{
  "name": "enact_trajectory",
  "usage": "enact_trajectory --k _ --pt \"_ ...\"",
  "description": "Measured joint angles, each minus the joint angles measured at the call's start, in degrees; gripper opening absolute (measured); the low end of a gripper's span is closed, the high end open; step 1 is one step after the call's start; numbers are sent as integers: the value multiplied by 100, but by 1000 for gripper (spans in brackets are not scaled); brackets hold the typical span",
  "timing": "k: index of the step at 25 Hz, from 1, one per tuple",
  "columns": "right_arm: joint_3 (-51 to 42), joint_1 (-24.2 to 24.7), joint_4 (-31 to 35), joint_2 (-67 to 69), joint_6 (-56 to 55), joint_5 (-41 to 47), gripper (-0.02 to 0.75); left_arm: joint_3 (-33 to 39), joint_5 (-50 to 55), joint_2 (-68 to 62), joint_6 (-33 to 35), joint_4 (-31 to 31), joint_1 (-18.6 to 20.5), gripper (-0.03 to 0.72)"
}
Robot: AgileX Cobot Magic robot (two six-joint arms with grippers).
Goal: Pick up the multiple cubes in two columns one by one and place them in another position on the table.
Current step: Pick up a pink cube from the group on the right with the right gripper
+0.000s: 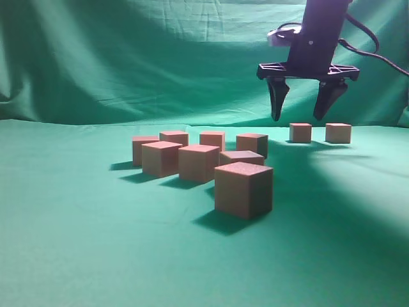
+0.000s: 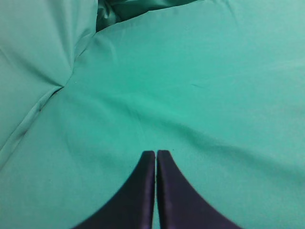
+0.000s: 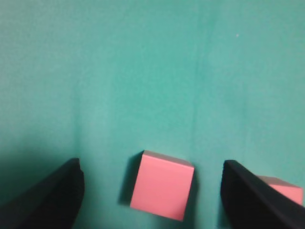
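Several pinkish-red cubes stand in two columns mid-table, the nearest cube [image 1: 243, 189] in front. Two more sit apart at the back right: one cube [image 1: 300, 132] and another cube [image 1: 338, 133]. My right gripper [image 1: 303, 117] hangs open in the air above the left one of that pair, holding nothing. In the right wrist view that cube [image 3: 162, 185] lies on the table between and below the open right gripper [image 3: 151, 165]; the second cube [image 3: 286, 190] peeks out behind the right finger. My left gripper [image 2: 156, 152] is shut and empty over bare cloth; it does not show in the exterior view.
The teal-green table [image 1: 77, 217] spreads wide around the cubes. A wrinkled green cloth backdrop [image 1: 128, 57] hangs behind it. In the left wrist view the cloth folds up at the upper left [image 2: 43, 71].
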State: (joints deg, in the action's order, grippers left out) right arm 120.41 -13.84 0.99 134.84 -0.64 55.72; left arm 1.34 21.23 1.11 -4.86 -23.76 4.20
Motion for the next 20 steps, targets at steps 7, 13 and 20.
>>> enact_trajectory --k 7,13,20 --pt "0 0 71 155 0 -292 446 0 0 0 0 0 0 0" --pt "0 0 133 325 11 -318 360 0 0 0 0 0 0 0" --pt "0 0 133 376 43 -351 265 0 0 0 0 0 0 0"
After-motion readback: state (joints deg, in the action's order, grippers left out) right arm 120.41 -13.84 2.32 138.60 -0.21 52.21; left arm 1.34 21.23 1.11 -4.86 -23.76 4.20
